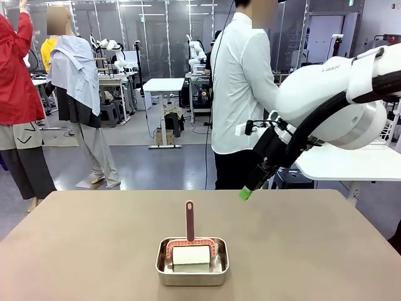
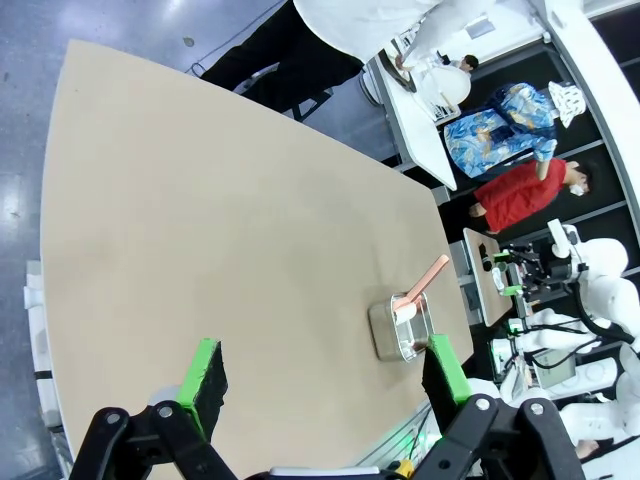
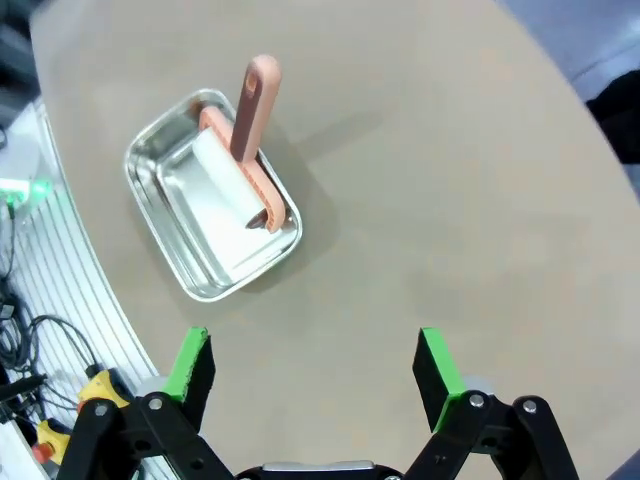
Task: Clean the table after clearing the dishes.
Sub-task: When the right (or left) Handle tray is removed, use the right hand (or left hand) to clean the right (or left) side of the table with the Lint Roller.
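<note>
The right gripper (image 1: 245, 193) is held open above the table (image 1: 326, 251), with nothing grasped.

In the right wrist view its green pads (image 3: 192, 362) are spread wide, and bare tabletop is seen between them. A steel pan (image 1: 192, 273) is set on the table below and to the left of this gripper, nearer the robot's edge and well apart from the fingers. A roller (image 1: 190, 253) with a pink handle is laid in the pan, the handle rising past the far rim. The left gripper (image 2: 325, 370) is likewise released, its jaws wide and empty, and is held high over the table. From it the pan is seen far off, close to the table's edge. A person (image 1: 241, 81) in a white shirt is seen beyond the right gripper, past the table's far side.
</note>
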Robot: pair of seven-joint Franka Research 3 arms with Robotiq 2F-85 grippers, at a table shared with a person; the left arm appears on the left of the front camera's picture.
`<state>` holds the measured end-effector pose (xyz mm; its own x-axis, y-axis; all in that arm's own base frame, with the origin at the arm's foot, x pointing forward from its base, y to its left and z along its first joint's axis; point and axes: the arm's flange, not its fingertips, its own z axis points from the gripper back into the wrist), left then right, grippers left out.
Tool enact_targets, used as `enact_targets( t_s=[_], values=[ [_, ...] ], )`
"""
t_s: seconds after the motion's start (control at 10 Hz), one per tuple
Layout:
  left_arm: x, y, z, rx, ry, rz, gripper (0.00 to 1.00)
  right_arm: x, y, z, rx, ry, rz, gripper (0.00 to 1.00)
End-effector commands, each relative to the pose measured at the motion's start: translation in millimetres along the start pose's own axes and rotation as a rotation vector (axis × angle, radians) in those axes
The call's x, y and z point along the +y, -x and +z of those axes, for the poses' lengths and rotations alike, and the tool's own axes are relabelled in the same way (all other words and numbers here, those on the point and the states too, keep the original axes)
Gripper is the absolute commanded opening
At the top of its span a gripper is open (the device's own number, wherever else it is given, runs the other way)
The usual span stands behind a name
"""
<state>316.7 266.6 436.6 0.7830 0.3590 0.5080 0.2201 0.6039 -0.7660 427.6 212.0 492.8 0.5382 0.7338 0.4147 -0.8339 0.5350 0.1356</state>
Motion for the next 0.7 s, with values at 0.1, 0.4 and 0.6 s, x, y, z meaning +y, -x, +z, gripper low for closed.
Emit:
enact_targets(
  t_s=[0.1,0.4,0.6],
  values=[
    [-0.7,-3.3,4.2,0.015,0.001,0.008,1.00,-3.5,-49.4,-25.1,0.156,-0.069,0.290,1.00],
    [-0.7,-3.3,4.2,0.015,0.001,0.008,1.00,13.7,-97.3,-57.7,0.244,-0.144,0.501,1.00],
    [-0.7,-3.3,4.2,0.015,0.001,0.008,1.00,19.4,-122.6,-80.2,0.322,-0.145,0.576,1.00]
  ],
)
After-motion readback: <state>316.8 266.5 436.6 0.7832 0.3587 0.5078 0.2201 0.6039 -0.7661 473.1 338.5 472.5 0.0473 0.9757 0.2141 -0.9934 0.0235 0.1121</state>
